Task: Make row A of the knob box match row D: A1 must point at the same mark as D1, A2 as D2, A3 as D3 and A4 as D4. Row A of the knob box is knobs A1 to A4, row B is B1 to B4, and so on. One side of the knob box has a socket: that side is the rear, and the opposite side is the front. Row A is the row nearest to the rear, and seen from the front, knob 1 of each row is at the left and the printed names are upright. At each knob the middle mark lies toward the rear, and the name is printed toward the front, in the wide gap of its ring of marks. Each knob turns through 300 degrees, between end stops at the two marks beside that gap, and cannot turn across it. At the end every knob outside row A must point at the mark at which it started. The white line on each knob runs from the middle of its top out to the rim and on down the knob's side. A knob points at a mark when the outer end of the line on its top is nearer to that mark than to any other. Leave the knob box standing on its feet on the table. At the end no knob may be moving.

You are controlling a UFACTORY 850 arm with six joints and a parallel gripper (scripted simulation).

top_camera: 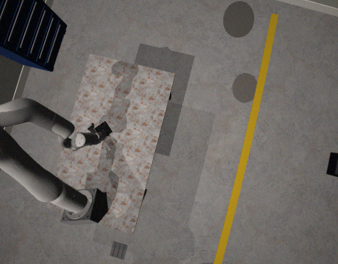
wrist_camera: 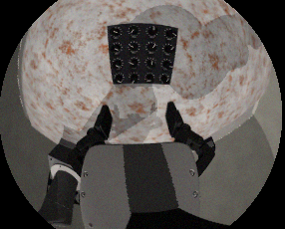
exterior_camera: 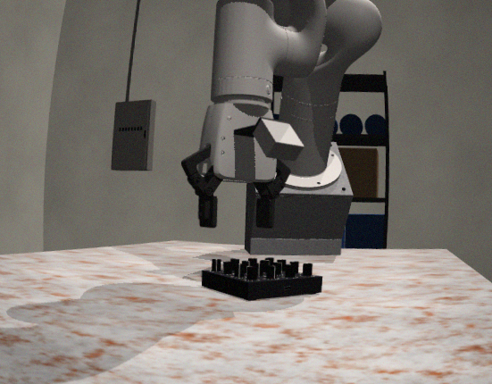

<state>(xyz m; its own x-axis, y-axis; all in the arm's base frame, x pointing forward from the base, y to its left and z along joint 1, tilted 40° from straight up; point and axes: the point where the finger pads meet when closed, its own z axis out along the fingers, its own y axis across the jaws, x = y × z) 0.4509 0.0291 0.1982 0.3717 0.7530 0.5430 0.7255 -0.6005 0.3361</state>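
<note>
Your gripper (top_camera: pixel 99 132) (exterior_camera: pixel 236 223) (wrist_camera: pixel 138 110) is released, its blunt black fingers spread wide above the table (top_camera: pixel 146 104) (exterior_camera: pixel 369 330) (wrist_camera: pixel 65 65), a pale top mottled with rust-orange flecks. The squat, matte-black knob box (top_camera: pixel 105 129) (exterior_camera: pixel 226 285) (wrist_camera: pixel 142 56) rests on it, at twelve o'clock from the fingertips in your wrist view and toward five o'clock in the exterior. The wrist view gives you four rows of round knobs with white lines; the exterior shows you their upright sides and the socket (exterior_camera: pixel 287 288). Only the top view shows you the floor's straight yellow stripe (top_camera: pixel 250 129), at three o'clock from the table.
</note>
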